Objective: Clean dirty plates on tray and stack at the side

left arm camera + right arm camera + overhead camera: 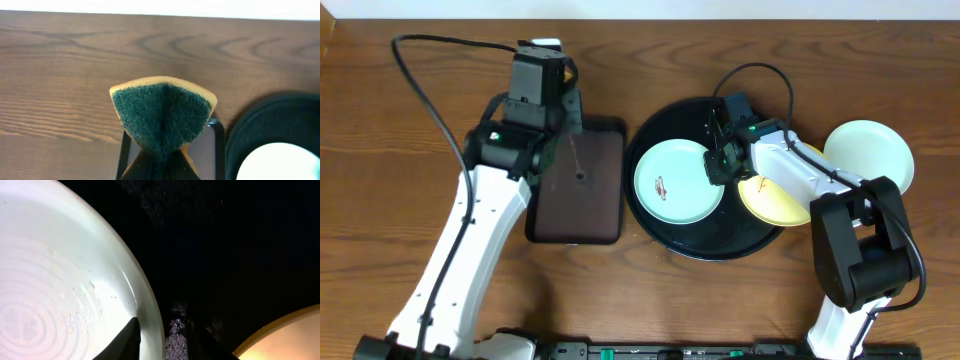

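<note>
At the left, the left gripper (159, 167) hung over the far end of the brown tray (578, 185), a rectangular one lying on the wooden table (380, 150). Its fingers were pressed together on a sponge (162, 117), which was folded so that its dark green scouring face bulged out, with a tan edge around the top.

Just to the right of the brown tray sat the round black tray (665, 232). On its left half lay a mint plate (670, 190), flat, with a small reddish smear near its middle. The right gripper (720, 168) was down at this plate's right rim. In the right wrist view its fingers stood slightly spread on either side of the rim, one over the plate's inner slope and the other outside above the black tray, with a gap showing, so the rim was not clamped.

Further right, a yellow plate (770, 200) lay at the black tray's right edge, partly hidden under the right arm, with a small reddish mark on it. Beyond it, a pale plate (872, 152) rested on the table, off the black tray.
</note>
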You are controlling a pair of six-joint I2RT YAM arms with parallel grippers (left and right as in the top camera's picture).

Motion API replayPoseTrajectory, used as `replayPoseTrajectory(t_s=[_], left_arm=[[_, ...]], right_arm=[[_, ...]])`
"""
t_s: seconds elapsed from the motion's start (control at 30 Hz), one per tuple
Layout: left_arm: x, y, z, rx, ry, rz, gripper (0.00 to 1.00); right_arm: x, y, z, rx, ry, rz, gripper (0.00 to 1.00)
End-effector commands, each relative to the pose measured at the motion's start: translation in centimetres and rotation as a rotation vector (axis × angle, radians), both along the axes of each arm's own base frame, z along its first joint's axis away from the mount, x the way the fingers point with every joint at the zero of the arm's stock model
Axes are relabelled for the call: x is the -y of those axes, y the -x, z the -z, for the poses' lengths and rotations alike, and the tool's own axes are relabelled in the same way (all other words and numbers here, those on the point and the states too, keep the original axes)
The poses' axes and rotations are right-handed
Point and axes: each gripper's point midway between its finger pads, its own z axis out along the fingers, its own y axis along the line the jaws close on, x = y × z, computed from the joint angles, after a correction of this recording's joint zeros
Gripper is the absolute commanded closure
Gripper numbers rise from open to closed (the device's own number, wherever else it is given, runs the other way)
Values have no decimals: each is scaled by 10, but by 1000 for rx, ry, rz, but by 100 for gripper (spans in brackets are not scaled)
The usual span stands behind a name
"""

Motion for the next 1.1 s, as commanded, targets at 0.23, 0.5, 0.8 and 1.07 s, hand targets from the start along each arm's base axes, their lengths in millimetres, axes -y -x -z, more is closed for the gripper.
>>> replayPoseTrajectory(t_s=[0.23, 0.5, 0.8, 1.07], left_arm=[[-15, 12, -28, 47, 19, -80, 92], [-12, 19, -16, -18, 45, -56, 92], [-15, 31, 41, -274, 142, -26, 92], [4, 36, 86, -467, 292, 73, 92]], right_arm=[[-1, 2, 2, -7, 4, 0, 71], [-1, 3, 2, -9, 5, 0, 71], [-1, 3, 2, -8, 5, 0, 71], [-1, 3, 2, -9, 5, 1, 73]])
